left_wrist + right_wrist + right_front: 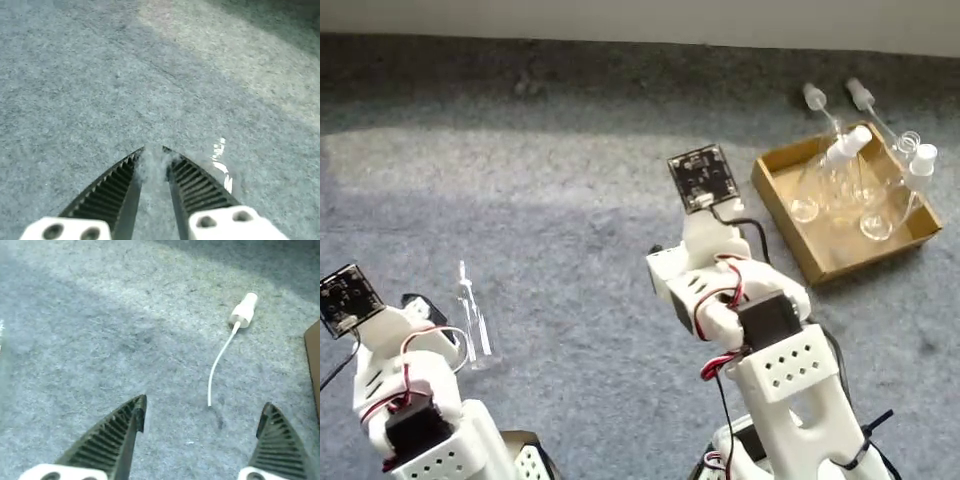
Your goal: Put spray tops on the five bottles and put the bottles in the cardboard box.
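Roughly past halfway, by my read. The cardboard box (782,220) sits far right on the carpet (570,200) with several clear bottles lying inside. At least two show white spray tops, e.g. the capped bottle (847,147). I can't count what's in the box, since the glass overlaps.

Just beyond the box, two spray tops lie loose on the carpet with dip tubes trailing: near loose top (814,97) and far loose top (860,94). The right wrist view has a third one ahead of the fingers, beside the box edge.

One uncapped bottle (475,325) is well apart from the box, on the carpet just beside the left arm.

- left gripper (153,150): fingers nearly together with only a thin slit, nothing between them. The bottle's glint is just to one side.
- right gripper (205,402): fingers wide apart, empty, well above the carpet, with the top's tube end just ahead.

Still to do, as I judge it: cap the stray bottle and box it. The other two loose tops suggest two boxed bottles may still be uncapped, but I can't confirm that.
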Motion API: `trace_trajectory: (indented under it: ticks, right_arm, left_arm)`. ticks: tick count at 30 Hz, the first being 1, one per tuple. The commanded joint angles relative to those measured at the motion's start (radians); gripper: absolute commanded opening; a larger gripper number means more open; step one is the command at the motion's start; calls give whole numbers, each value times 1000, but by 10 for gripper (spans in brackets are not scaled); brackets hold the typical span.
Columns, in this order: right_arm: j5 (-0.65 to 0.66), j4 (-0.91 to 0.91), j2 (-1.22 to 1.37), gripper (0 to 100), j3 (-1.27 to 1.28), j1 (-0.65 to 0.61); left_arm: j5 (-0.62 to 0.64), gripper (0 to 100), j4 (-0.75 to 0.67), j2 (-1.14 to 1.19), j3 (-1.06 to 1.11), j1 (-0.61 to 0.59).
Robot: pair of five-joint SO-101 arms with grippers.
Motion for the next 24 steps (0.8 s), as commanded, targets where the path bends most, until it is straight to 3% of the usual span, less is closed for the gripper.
trace_trajectory:
  ticks: [1,7,12,19,24]
  right_arm:
    - [-28,-4,8,314,-101,-97]
    - [-114,45,280,314,-343,-114]
    - [-114,216,530,314,-579,-225]
    - [-109,295,763,314,-812,-315]
    - [-115,289,862,314,-892,-394]
  left_arm:
    - [12,7,-48,-8,-10,-99]
    - [11,5,-51,-8,-8,-76]
    - [6,5,-49,-8,-18,-77]
    - [-221,5,17,-8,7,-165]
    - [-256,5,21,-8,67,-225]
